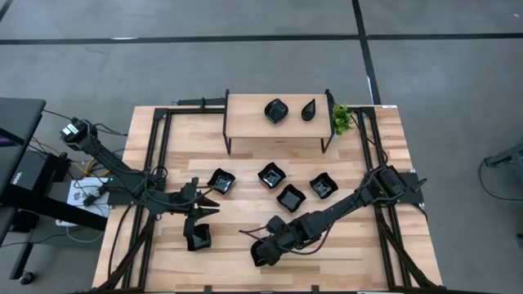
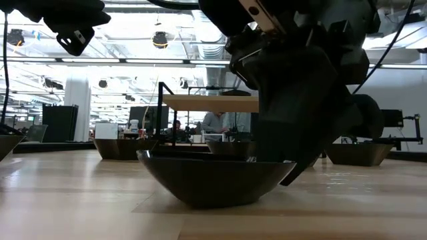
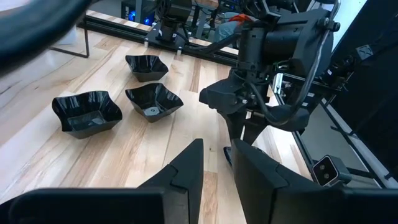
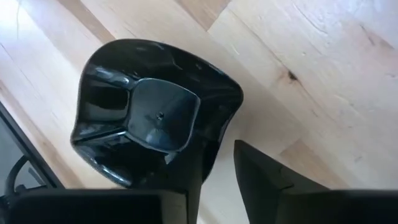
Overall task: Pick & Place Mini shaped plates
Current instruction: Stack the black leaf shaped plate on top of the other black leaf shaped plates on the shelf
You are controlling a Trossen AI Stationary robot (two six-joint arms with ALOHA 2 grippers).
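Observation:
Several glossy black mini plates rest on their bases on the wooden table: four wavy-edged ones in the middle, one near the left arm, one under my right gripper. Two more sit on the small raised shelf. My right gripper is low over its plate, open, with one finger over the bowl and one outside the rim. My left gripper hangs raised above the table, slightly open and empty. My right gripper comes down from above astride the plate's rim, on the side nearest the wrist. The inner finger overlaps the rim, and wood shows between the rim and the outer finger. Whether it touches the plate I cannot tell. The plate sits flat on the table.
A small green plant stands at the shelf's right end. Black frame rails run along the table's left and right sides. The two arms' grippers are apart, the right one nearer the table's near edge. People and desks show in the room behind.

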